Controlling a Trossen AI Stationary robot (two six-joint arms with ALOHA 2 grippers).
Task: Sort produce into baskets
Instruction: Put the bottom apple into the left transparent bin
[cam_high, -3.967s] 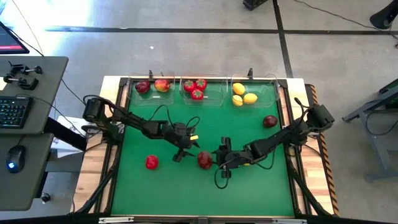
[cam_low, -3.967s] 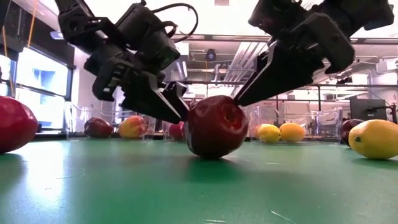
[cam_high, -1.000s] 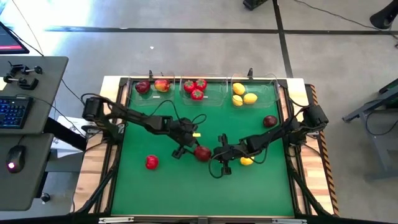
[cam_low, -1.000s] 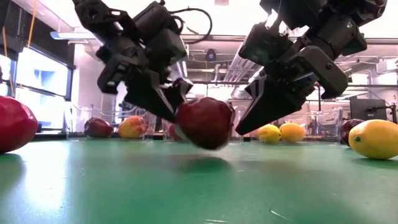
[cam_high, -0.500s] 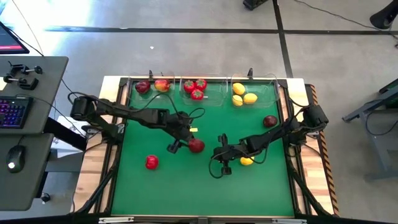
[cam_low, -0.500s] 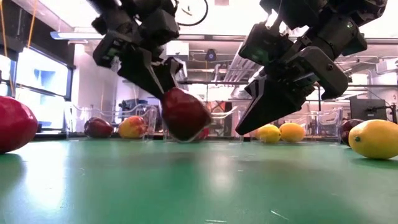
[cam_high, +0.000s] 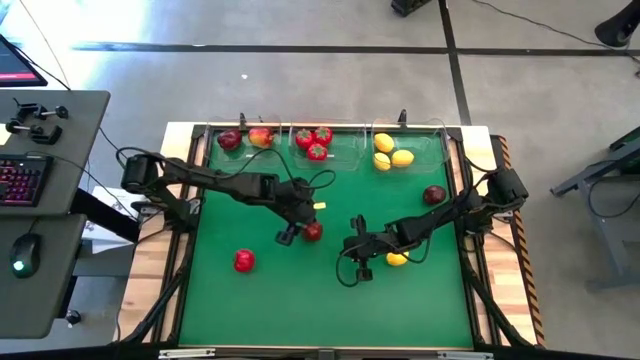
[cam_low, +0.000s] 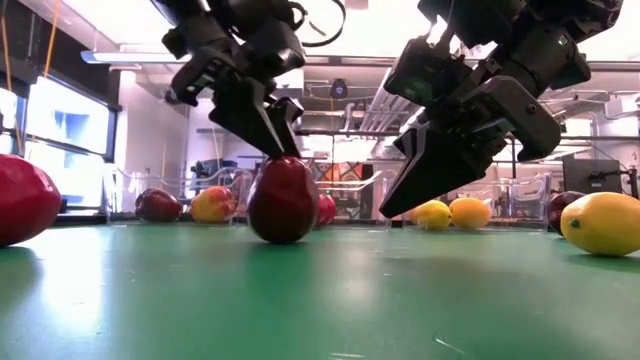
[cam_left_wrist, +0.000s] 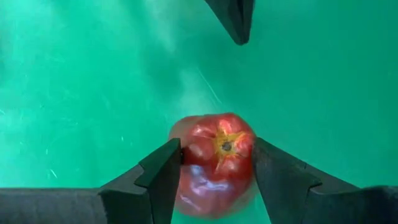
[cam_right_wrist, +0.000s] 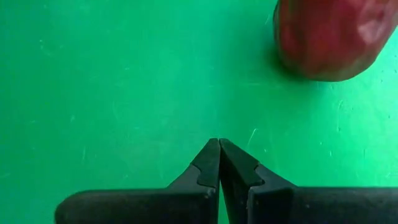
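1. Dark red apple (cam_low: 283, 199) sits on the green mat (cam_high: 300, 300) near mid-table. From the low view it looks to rest on the mat, though I cannot be sure of contact.
2. My left gripper (cam_left_wrist: 217, 163) straddles this apple from above; the wrist view shows a finger (cam_left_wrist: 160, 173) close on each side of it, stem end facing the camera. I cannot tell whether the fingers press the fruit or merely flank it.
3. My right gripper (cam_right_wrist: 219, 163) hangs just beside, toward the right side of the mat, above the surface, its fingers pressed together and holding nothing.
4. A yellow lemon (cam_high: 397, 259) lies on the mat by the right arm.
5. A bright red fruit (cam_high: 244, 261) lies alone toward the near left of the mat; another dark apple (cam_high: 434, 195) sits near the far right.
6. Three clear baskets line the far edge: left basket (cam_high: 247, 152) holds a dark apple and a red-orange one; middle basket (cam_high: 340, 152) three bright red fruits; right basket (cam_high: 428, 152) three lemons.
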